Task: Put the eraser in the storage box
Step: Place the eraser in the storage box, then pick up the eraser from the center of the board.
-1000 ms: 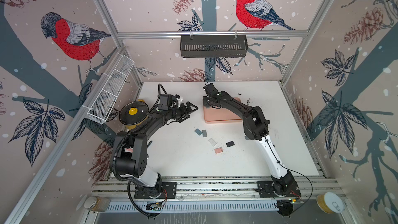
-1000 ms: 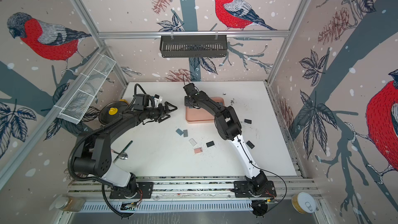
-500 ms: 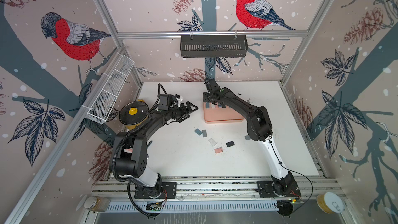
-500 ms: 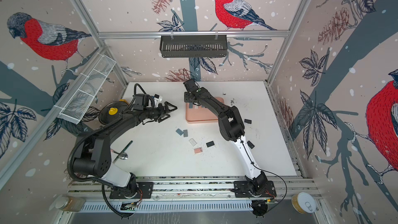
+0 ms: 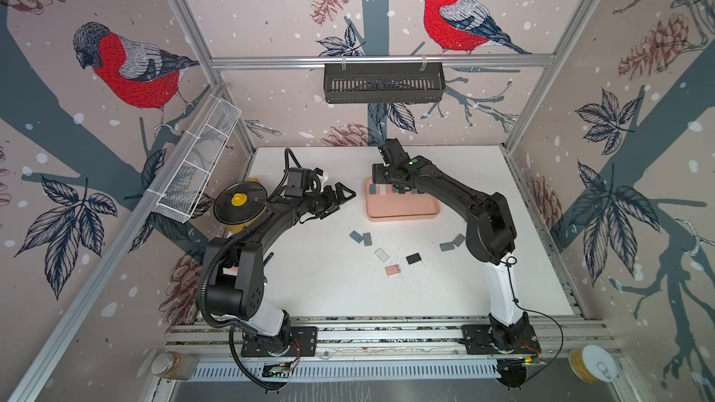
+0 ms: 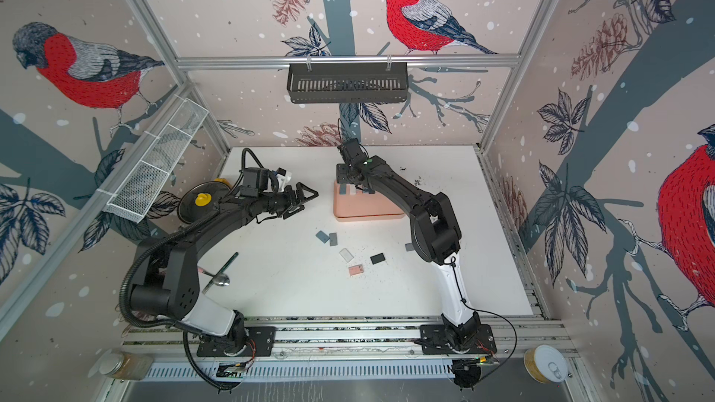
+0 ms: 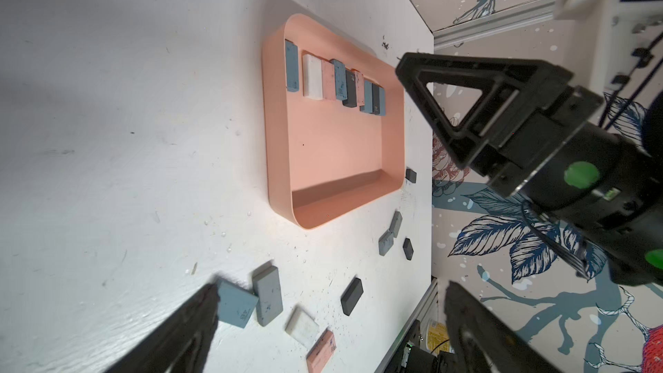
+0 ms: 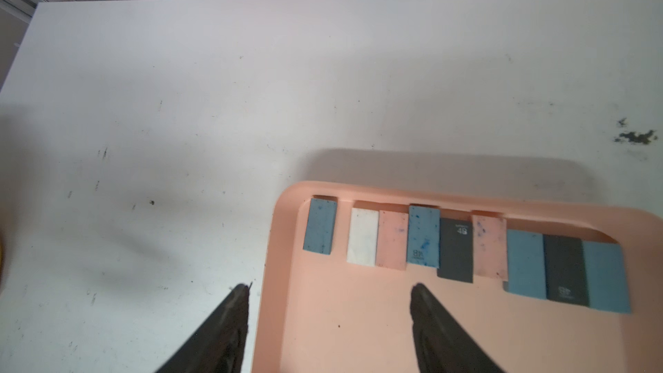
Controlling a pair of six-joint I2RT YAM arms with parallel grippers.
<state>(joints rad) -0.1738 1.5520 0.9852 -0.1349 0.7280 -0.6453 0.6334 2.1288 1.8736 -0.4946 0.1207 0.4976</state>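
Observation:
The storage box (image 5: 402, 208) (image 6: 367, 210) is a salmon-pink tray near the back of the white table. Several erasers lie in a row along its far wall; a blue eraser (image 8: 320, 226) at one end lies slightly apart from them. My right gripper (image 8: 330, 292) (image 5: 382, 179) hangs open above that corner of the storage box (image 8: 394, 324) with nothing between its fingers. One fingertip is over the table, its twin over the tray floor. To the tray's left my left gripper (image 5: 344, 198) (image 7: 332, 288) is wide open and empty.
Loose erasers lie in front of the tray: blue (image 5: 355, 236), grey (image 5: 366, 239), white (image 5: 381, 255), pink (image 5: 392, 269), black (image 5: 413, 258), two grey (image 5: 446, 246). A black lid with a yellow knob (image 5: 240, 204) sits at the left edge. A spoon (image 6: 220, 278) lies by the left arm.
My right gripper has opened and pulled up above the tray's corner, leaving the blue eraser lying in the tray. The left arm has not moved.

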